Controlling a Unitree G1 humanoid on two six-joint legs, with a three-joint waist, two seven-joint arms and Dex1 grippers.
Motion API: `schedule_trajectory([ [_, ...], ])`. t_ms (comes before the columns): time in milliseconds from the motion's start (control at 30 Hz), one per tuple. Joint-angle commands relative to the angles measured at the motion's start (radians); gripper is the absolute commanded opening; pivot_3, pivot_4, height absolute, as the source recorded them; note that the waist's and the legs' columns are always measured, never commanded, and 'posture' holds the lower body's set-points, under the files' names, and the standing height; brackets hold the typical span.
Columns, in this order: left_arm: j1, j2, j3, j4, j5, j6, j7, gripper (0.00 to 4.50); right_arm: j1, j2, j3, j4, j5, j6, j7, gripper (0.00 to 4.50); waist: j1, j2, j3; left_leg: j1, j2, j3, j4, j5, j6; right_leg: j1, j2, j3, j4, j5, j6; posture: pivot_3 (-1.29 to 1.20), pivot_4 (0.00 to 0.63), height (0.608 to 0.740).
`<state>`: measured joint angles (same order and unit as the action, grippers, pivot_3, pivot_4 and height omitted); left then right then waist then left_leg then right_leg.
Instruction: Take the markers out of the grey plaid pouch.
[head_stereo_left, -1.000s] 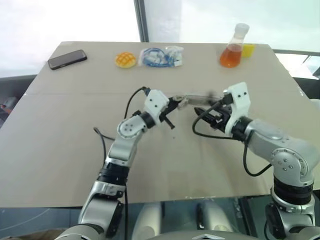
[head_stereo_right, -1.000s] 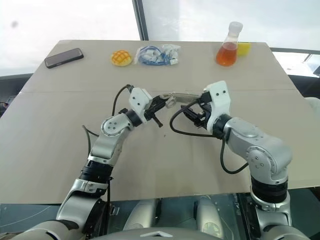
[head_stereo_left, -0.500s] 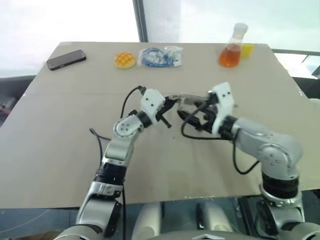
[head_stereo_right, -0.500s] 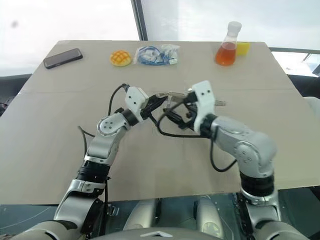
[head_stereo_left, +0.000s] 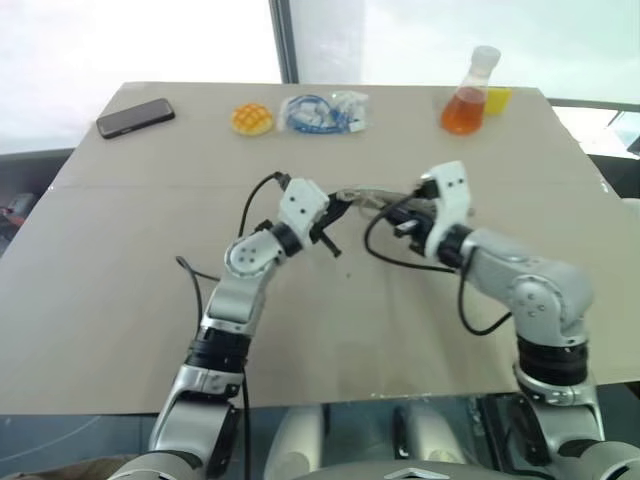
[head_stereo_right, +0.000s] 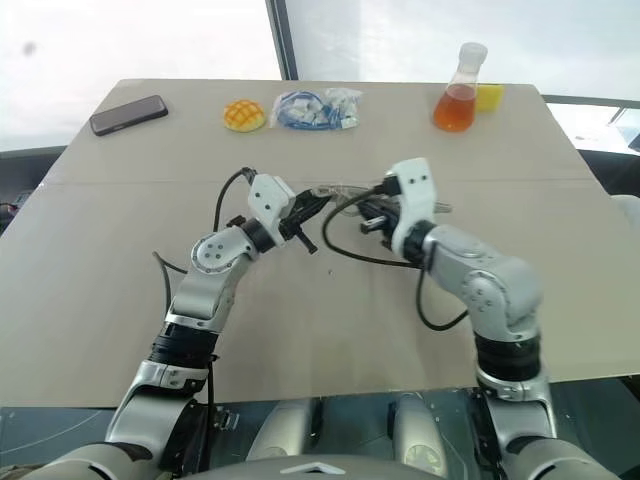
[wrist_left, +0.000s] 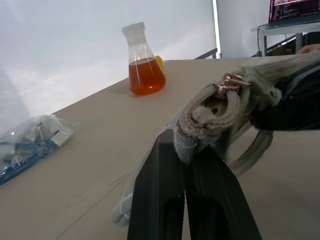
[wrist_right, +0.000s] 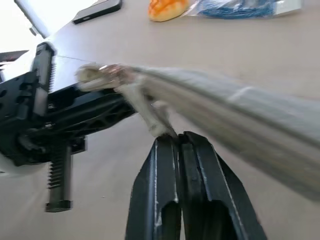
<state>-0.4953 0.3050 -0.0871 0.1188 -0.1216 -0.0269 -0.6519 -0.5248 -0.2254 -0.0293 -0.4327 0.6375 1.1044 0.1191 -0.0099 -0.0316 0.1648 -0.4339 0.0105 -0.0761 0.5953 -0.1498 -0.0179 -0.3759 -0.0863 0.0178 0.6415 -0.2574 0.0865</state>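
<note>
Right tool (wrist_right: 179, 142) moved in & clamped pouch's (wrist_right: 235, 112) zip tab; left tool (wrist_left: 186, 150) grips pouch end.

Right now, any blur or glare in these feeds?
Right wrist view: the grey plaid pouch is smeared with blur, while the gripper fingers stay crisp. Left wrist view: sharp on the pouch end, bright washed-out window behind the flask. Head views: windows blown out white, table evenly lit.

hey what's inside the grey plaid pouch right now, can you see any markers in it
No markers are visible. The grey plaid pouch hangs between the left gripper and right gripper, both shut on it; its fabric hides whatever is inside.
</note>
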Motion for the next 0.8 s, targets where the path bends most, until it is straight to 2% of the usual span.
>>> schedule_trajectory([
  [33,0.005,0.015,0.037,-0.034,-0.031,-0.003,0.000,0.00,0.023,-0.100,-0.158,-0.075,-0.009,0.020,-0.020,0.06,-0.001,0.000,0.000,0.000,0.000,0.000,0.000,0.000,0.000,0.000,0.000,0.000,0.000,0.000,0.000,0.00,0.150,0.740],
  [233,0.028,0.031,0.052,-0.010,-0.056,-0.004,-0.017,0.00,0.081,-0.274,-0.332,-0.111,0.020,0.083,0.009,0.06,-0.004,0.001,0.000,0.000,0.000,0.000,-0.001,0.000,0.000,0.000,0.000,0.000,0.000,0.000,0.000,0.00,0.150,0.740],
  [433,0.036,0.018,0.056,-0.023,-0.110,0.042,-0.044,0.00,0.128,-0.351,-0.292,-0.173,0.045,0.101,0.079,0.06,-0.005,0.001,0.001,0.000,0.001,0.001,-0.001,0.000,0.000,0.000,0.000,0.001,0.000,0.000,0.000,0.00,0.150,0.740],
  [567,0.047,0.016,0.055,-0.050,-0.144,0.083,-0.069,0.00,0.166,-0.387,-0.284,-0.255,0.069,0.098,0.111,1.85,-0.002,0.001,0.001,0.000,0.000,0.001,0.000,0.000,0.000,0.000,0.000,0.001,-0.001,0.000,0.000,0.00,0.150,0.740],
  [633,0.050,0.018,0.053,-0.056,-0.148,0.096,-0.072,0.00,0.183,-0.397,-0.339,-0.299,0.163,0.119,0.166,1.85,-0.001,0.001,0.001,0.000,0.000,0.001,0.000,0.000,0.000,0.000,0.000,0.001,-0.001,0.000,0.000,0.00,0.150,0.740],
  [667,0.052,0.018,0.052,-0.059,-0.148,0.099,-0.074,0.00,0.179,-0.392,-0.369,-0.307,0.212,0.137,0.173,1.69,-0.001,0.001,0.001,0.000,0.000,0.001,0.000,0.000,0.000,0.000,0.000,0.001,-0.001,0.000,0.000,0.00,0.150,0.740],
  [700,0.054,0.017,0.051,-0.063,-0.150,0.105,-0.076,0.00,0.168,-0.385,-0.394,-0.310,0.254,0.147,0.169,1.25,-0.001,0.001,0.001,-0.001,0.000,0.001,0.000,0.000,0.000,0.000,0.000,0.001,-0.001,0.000,0.000,0.00,0.150,0.740],
  [733,0.056,0.016,0.049,-0.068,-0.151,0.112,-0.078,0.00,0.156,-0.376,-0.400,-0.311,0.275,0.156,0.156,1.02,-0.001,0.001,0.001,-0.001,0.000,0.001,0.000,0.000,0.000,0.000,0.000,0.001,-0.001,0.000,0.000,0.00,0.150,0.740],
  [800,0.058,0.013,0.044,-0.078,-0.153,0.120,-0.081,0.00,0.138,-0.360,-0.383,-0.315,0.307,0.164,0.127,0.06,-0.002,0.001,0.001,0.000,0.000,0.001,0.000,0.000,0.000,0.000,0.000,0.001,-0.001,0.000,0.000,0.00,0.150,0.740],
])
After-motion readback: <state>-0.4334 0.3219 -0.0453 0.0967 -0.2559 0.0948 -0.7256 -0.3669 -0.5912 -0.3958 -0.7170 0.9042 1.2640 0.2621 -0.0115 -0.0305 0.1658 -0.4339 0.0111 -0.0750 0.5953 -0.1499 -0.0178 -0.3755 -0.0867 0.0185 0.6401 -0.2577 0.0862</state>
